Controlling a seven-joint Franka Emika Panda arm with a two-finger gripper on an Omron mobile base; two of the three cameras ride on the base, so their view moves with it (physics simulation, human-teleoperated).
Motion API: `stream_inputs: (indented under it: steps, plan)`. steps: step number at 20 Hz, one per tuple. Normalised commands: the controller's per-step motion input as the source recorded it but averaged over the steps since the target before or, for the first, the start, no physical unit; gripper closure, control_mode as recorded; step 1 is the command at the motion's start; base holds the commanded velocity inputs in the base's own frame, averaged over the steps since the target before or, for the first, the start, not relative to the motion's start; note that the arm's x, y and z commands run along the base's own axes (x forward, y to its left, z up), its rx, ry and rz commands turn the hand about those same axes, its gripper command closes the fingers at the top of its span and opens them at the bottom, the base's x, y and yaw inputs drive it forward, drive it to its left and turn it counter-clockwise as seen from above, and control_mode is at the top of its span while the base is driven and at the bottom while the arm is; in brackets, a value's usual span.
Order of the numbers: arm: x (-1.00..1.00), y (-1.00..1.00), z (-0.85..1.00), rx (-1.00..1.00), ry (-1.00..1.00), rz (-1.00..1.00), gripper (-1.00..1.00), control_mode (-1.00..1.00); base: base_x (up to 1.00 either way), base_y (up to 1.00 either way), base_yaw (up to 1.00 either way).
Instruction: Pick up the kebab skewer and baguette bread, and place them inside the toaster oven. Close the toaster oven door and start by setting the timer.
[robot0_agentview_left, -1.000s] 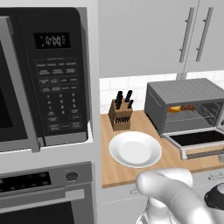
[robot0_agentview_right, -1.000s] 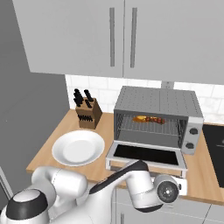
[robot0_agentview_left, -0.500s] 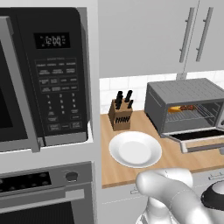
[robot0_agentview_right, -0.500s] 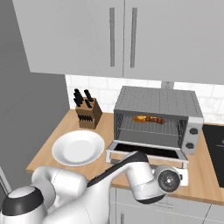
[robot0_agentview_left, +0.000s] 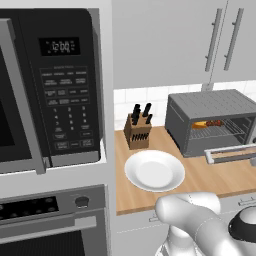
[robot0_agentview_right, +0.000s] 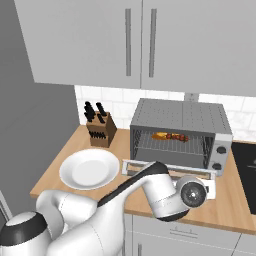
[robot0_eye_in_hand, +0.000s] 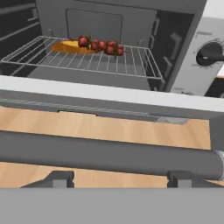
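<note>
Grey metal frames the scene: the toaster oven (robot0_agentview_right: 180, 132) stands on the wooden desk (robot0_agentview_left: 210, 175), and on its wire rack (robot0_eye_in_hand: 87, 59) the baguette bread (robot0_eye_in_hand: 70, 46) and the kebab skewer (robot0_eye_in_hand: 101, 45) are seen lying together, touching, towards the back left of the chamber. The loading part of the task can therefore be judged done.

Compared with a second ago, the toaster oven door (robot0_agentview_right: 167, 167) is found raised from a flat, dropped position to a partly lifted one; in the left base view its bar handle (robot0_agentview_left: 232, 154) now stands higher against the oven front. The door is not yet shut, since the rack and the food are plainly visible over its upper edge in the hand view.

The gripper (robot0_eye_in_hand: 118, 183) is placed just under the handle bar (robot0_eye_in_hand: 109, 157), which runs across the view directly above the two finger tips. The fingers are seen spread apart with the bar not clamped between them, so the gripper is read as open and holding nothing; the door appears to be pushed up from below rather than grasped.

What remains is judged to be the rest of the upward swing until the door meets the frame, and then the turning of the timer knob (robot0_eye_in_hand: 210, 53) on the right-hand panel.
</note>
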Motion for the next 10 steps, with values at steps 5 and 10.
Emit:
stream_inputs:
  steps: [5,10]
  plan:
    - [0.49,0.34,0.32,0.0,-0.07,0.0,-1.0,-1.0,0.0,0.0,0.0]
    - [0.47,0.33,0.34,0.0,-0.09,0.0,-1.0,-1.0,0.0,0.0,0.0]
